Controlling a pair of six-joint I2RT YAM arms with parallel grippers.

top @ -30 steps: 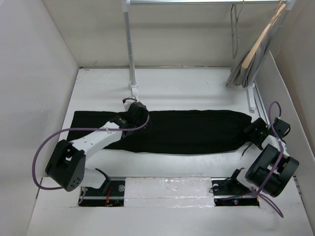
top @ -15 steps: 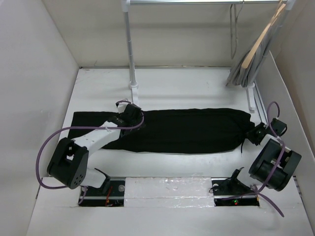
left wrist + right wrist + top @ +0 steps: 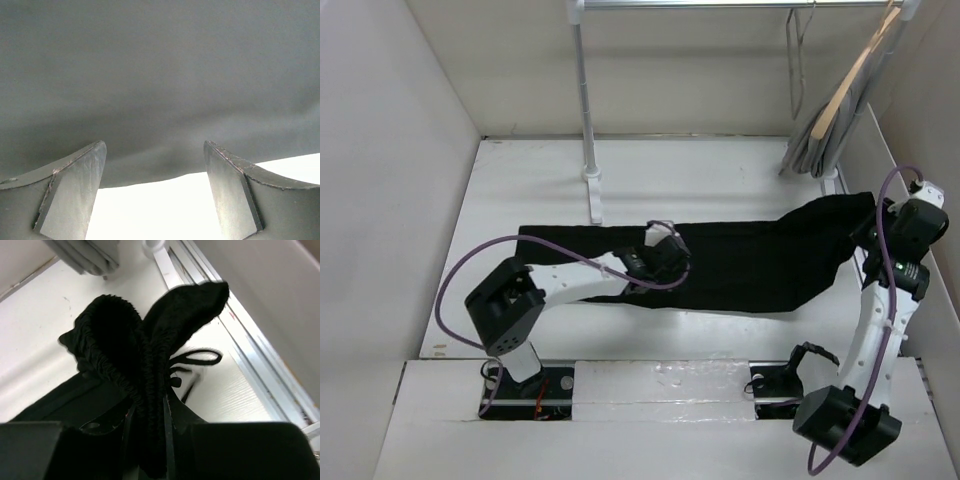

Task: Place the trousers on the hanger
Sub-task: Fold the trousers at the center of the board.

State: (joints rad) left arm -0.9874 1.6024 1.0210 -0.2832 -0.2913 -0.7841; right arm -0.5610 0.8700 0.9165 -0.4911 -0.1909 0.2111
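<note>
The black trousers [image 3: 750,262] lie lengthwise across the white table, with their right end raised off it. My right gripper [image 3: 876,218] is shut on that end. In the right wrist view its fingers [image 3: 150,410] pinch the bunched elastic waistband [image 3: 125,355], and a drawstring loop [image 3: 200,358] dangles beside it. My left gripper [image 3: 666,256] hovers open over the middle of the trousers. Its view shows fabric [image 3: 160,75] ahead, bare table between the fingers [image 3: 75,185] and nothing held. The thin wire hanger [image 3: 798,60] hangs from the rail at the back right.
A pale wooden hanger with grey cloth [image 3: 835,110] hangs at the far right of the rail, close to my right arm. The rack's upright pole [image 3: 584,100] stands at the back centre on its foot [image 3: 592,182]. White walls enclose the table on both sides.
My right gripper shut on the waistband end and carried it up and back to the right, dragging the trousers rightward. My left gripper moved right along the trousers, still open.
</note>
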